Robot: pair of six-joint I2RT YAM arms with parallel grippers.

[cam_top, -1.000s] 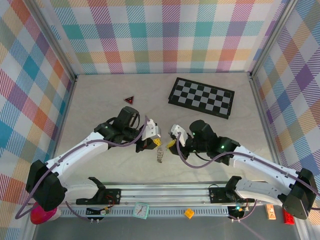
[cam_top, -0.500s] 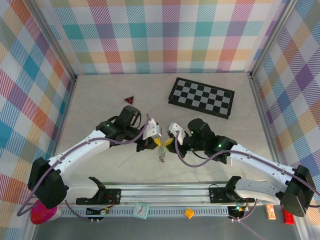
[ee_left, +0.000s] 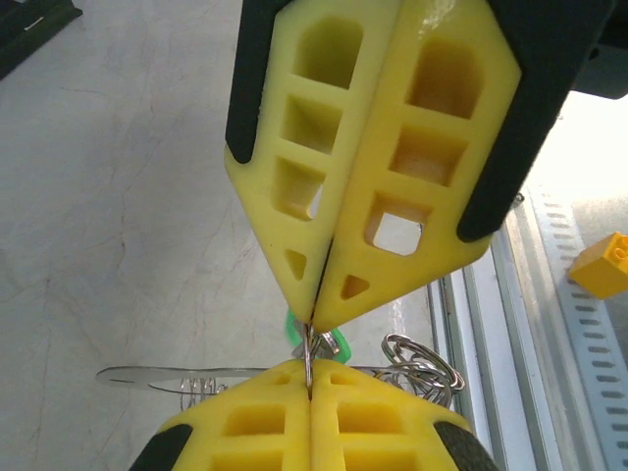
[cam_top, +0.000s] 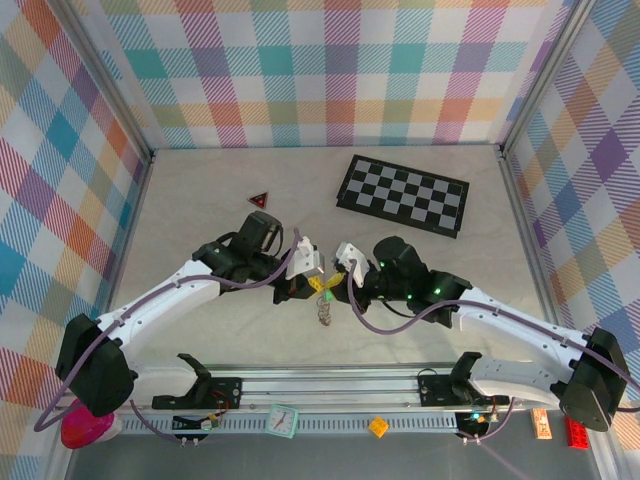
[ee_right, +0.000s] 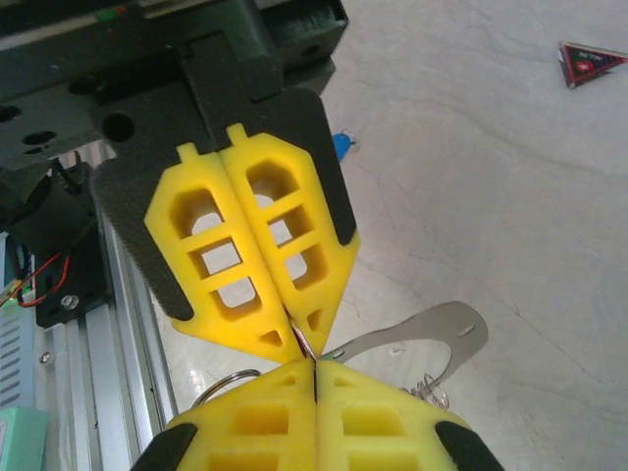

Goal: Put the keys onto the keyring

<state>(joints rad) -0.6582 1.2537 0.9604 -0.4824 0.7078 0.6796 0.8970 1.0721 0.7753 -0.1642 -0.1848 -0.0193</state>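
Silvery keyring point(cam_top: 321, 311) between left pincer point(cam_top: 318, 284), right pincer point(cam_top: 336, 286)

Worktop point(cam_top: 200, 200): pale, faintly veined.
Checkerboard point(cam_top: 403, 195): lies flat, far right.
Red triangle point(cam_top: 260, 199): lies flat, far left-centre, well apart from checkerboard.

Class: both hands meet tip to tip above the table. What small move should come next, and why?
Probably nudge the right hand a touch toward the left hand, to thread the key on. Both are shut, tips touching on thin wire, with the green key at the join and the keyring hanging close by.
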